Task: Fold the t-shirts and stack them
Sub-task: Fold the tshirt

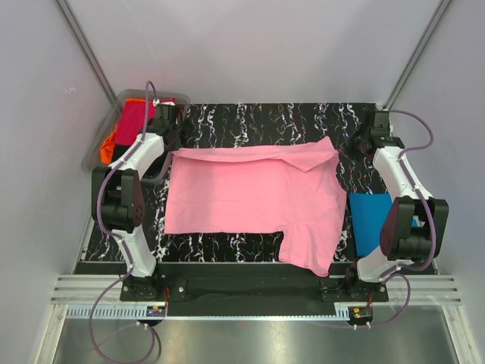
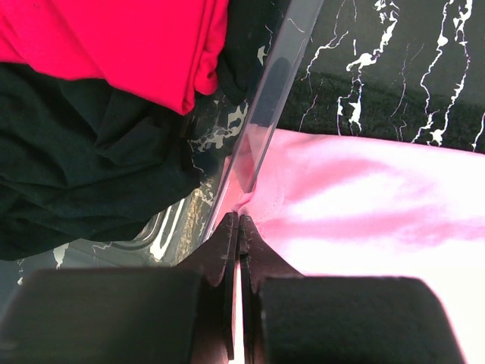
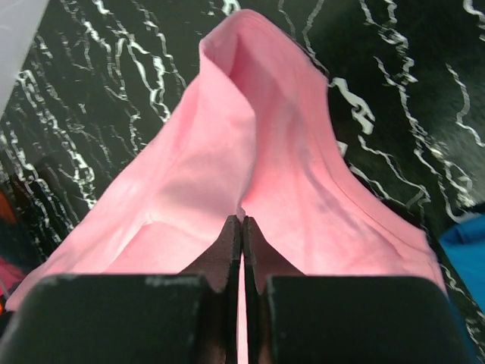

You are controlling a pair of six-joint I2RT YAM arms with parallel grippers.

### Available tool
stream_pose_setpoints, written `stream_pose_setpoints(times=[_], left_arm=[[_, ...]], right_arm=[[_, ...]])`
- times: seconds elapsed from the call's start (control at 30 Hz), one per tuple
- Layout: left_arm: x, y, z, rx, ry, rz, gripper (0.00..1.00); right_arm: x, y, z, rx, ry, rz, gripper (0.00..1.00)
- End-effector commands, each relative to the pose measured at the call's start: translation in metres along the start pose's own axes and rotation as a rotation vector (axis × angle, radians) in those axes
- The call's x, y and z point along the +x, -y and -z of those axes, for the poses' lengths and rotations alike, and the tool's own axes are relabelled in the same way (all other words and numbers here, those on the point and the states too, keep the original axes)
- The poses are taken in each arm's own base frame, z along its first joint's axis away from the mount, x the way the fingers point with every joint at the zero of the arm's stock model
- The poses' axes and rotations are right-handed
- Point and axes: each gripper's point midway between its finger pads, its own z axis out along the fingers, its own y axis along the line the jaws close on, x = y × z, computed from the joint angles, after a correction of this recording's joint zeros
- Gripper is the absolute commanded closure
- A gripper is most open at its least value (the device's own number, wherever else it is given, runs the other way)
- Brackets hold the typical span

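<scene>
With left pincer (image 2: 239,220), clamping pink t-shirt (image 1: 250,201) by far-left corner just beside clear bin (image 2: 265,98) of crimson t-shirt (image 2: 114,38), black t-shirt (image 2: 76,174); with right pincer (image 3: 242,220), clamping far-right corner; holding it spread on tabletop (image 1: 250,121), just beside blue t-shirt (image 1: 369,220).

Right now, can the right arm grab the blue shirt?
Probably not yet. The right tool is shut on the pink shirt. The blue shirt lies close beside that arm, so it could likely reach after letting go.
</scene>
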Motion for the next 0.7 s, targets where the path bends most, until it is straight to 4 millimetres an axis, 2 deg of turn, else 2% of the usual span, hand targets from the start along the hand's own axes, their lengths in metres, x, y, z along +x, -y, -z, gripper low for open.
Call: stream_pose_setpoints(times=[0.0, 0.13, 0.33, 0.5, 0.67], left_arm=[[0.045, -0.030, -0.014, -0.121, -0.149, -0.038, 1.00], [0.051, -0.026, -0.017, -0.105, -0.175, -0.045, 1.00], [0.068, -0.028, -0.023, -0.112, -0.229, -0.061, 1.00], [0.073, -0.032, -0.024, -0.131, -0.240, -0.076, 1.00], [0.077, -0.036, -0.026, -0.151, -0.252, -0.083, 1.00]], right_arm=[[-0.003, 0.013, 0.021, 0.068, 0.044, -0.025, 1.00], [0.015, 0.028, 0.014, 0.113, -0.007, -0.035, 1.00], [0.026, 0.042, 0.000, 0.158, -0.048, -0.010, 1.00], [0.042, 0.057, -0.011, 0.196, -0.104, 0.000, 0.99], [0.048, 0.063, -0.014, 0.214, -0.121, 0.005, 0.96]])
